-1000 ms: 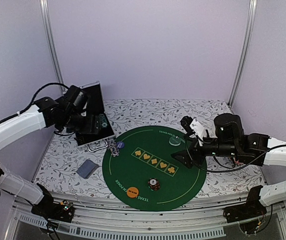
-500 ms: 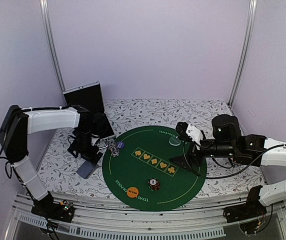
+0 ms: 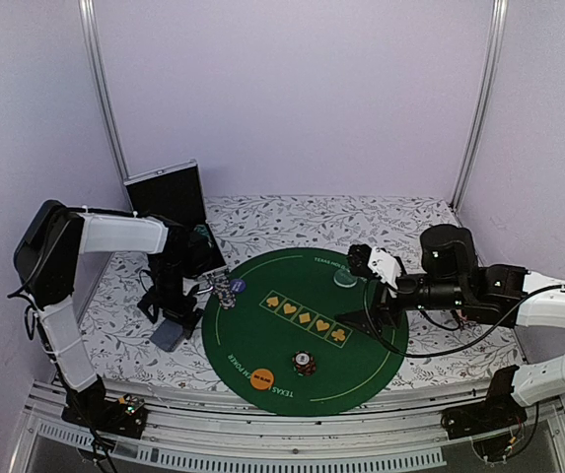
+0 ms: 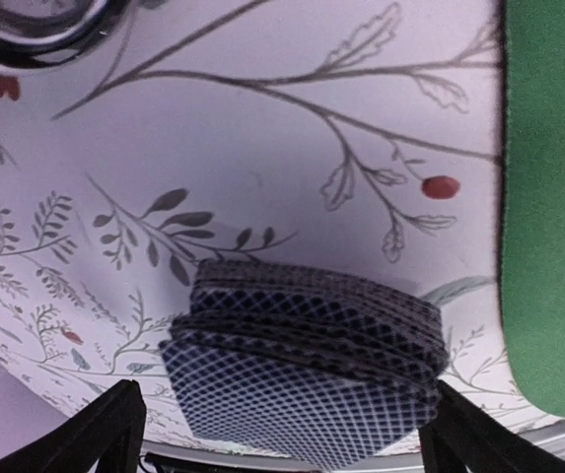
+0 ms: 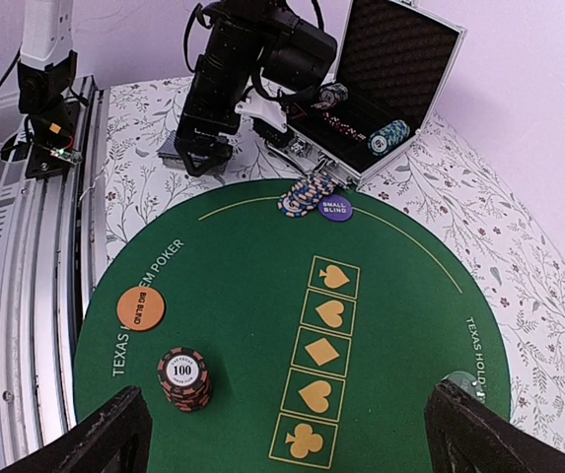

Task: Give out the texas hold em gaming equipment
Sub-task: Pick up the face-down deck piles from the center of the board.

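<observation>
The deck (image 4: 307, 365) lies on the bench just left of the mat (image 3: 361, 374). It sits squarely below the left gripper (image 4: 284, 394), whose fingers are spread either side. The right gripper (image 3: 361, 317), also spread, is well apart.

The left arm (image 3: 114, 235) bent at the elbow, and the left tool (image 3: 167, 313) pointed straight down with its fingers (image 4: 105, 434) spread wide. The right arm (image 3: 548, 307) reached out sideways, and the right tool (image 3: 358, 291) was wide open too.
</observation>
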Controlling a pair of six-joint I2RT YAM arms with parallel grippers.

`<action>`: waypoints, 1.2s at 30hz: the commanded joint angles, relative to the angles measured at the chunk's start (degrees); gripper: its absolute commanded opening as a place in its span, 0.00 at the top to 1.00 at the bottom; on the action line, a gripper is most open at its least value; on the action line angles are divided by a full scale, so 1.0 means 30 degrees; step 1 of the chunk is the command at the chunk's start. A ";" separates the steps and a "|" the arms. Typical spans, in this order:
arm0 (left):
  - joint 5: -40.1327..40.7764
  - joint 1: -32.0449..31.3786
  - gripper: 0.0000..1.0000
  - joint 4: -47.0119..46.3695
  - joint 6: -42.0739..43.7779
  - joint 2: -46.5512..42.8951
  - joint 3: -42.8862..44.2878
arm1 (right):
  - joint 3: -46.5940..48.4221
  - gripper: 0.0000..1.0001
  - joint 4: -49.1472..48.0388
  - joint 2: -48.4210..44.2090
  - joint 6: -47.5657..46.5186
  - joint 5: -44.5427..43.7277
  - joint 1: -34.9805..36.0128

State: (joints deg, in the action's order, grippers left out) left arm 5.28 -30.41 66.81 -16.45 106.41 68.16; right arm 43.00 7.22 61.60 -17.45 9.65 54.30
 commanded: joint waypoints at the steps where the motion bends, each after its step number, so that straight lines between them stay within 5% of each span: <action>1: -0.2058 0.0139 0.02 -0.1376 0.0623 -0.0031 -0.1127 | 0.0271 0.01 -0.0217 -0.0755 -0.0188 0.0082 -0.0085; 12: -0.1118 0.0225 0.03 -0.2563 0.0264 0.0243 -0.2696 | 0.0734 0.01 0.0066 -0.0945 -0.0122 0.0067 -0.0084; 25: -0.0202 0.0177 0.55 -0.3430 0.0306 -0.0402 -0.2977 | 0.1524 0.01 0.0028 -0.0376 0.0709 0.0034 -0.0098; 36: -0.0152 -0.2102 0.58 -0.2080 0.0396 -0.1818 -0.0518 | 0.2749 0.01 -0.0909 0.0889 0.6244 0.1977 -0.3288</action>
State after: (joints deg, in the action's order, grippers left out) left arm 3.07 -32.47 63.22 -15.25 101.69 62.11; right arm 49.21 6.92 63.02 -7.62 12.73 48.23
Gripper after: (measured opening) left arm 0.465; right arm 0.989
